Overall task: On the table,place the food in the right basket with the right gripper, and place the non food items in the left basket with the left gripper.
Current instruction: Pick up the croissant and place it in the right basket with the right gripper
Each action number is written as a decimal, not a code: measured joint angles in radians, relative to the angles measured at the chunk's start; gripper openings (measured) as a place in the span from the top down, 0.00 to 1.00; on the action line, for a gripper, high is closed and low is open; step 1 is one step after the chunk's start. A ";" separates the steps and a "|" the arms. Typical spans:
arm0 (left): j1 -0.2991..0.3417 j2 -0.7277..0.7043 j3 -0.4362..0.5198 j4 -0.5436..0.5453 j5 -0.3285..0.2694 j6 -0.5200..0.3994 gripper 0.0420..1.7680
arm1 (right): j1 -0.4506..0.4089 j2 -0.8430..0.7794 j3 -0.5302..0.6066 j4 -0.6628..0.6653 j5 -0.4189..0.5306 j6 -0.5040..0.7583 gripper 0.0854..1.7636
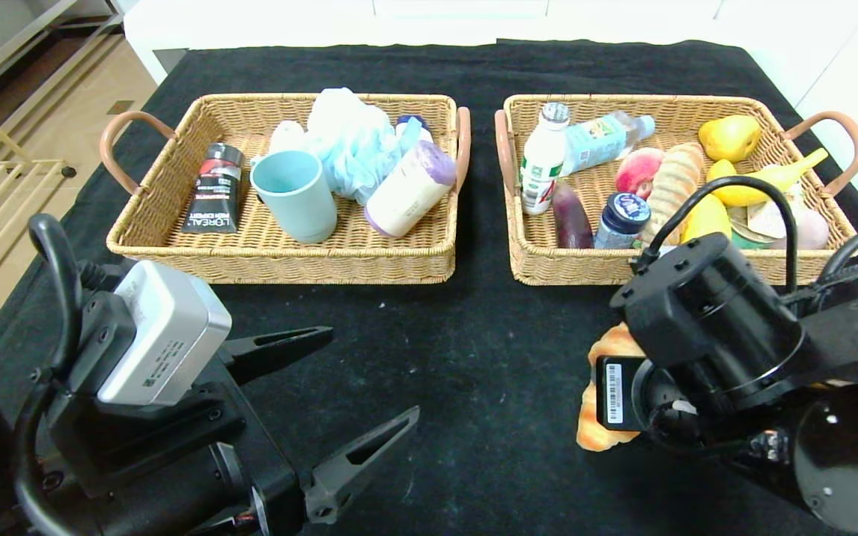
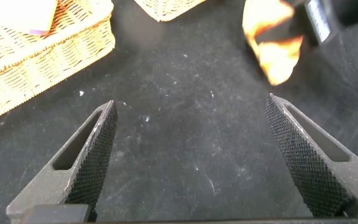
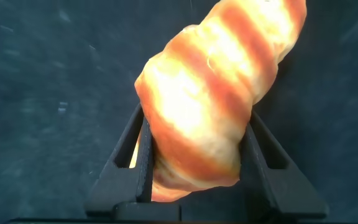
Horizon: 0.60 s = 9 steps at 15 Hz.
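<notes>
Black cloth covers the tabletop (image 1: 474, 357). Near its front right edge, the right pincer (image 3: 194, 165) is clamped on a golden, ridged croissant-shaped bread (image 3: 213, 93). Lift straight, keep the squeeze gentle, and clear the right wicker basket's (image 1: 548, 272) rim. The left pincer (image 2: 191, 155) hangs wide open, empty.

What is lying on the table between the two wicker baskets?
Nothing: in the head view only a bare strip of black tablecloth separates the left basket from the right basket.

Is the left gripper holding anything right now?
No, the left gripper has its jaws spread wide over bare black table, nothing between them.
</notes>
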State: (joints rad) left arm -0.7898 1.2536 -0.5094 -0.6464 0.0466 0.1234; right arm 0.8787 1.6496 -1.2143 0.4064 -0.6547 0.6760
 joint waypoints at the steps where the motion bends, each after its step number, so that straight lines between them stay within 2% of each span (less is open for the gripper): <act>1: 0.000 0.000 -0.001 0.000 0.000 0.000 0.03 | -0.007 -0.017 -0.021 -0.001 -0.007 -0.034 0.55; 9: 0.001 -0.001 -0.001 -0.001 0.000 -0.002 0.03 | -0.136 -0.049 -0.280 -0.032 -0.025 -0.288 0.55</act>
State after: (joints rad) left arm -0.7885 1.2528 -0.5109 -0.6470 0.0470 0.1215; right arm 0.7423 1.6004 -1.4943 0.3743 -0.6796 0.3881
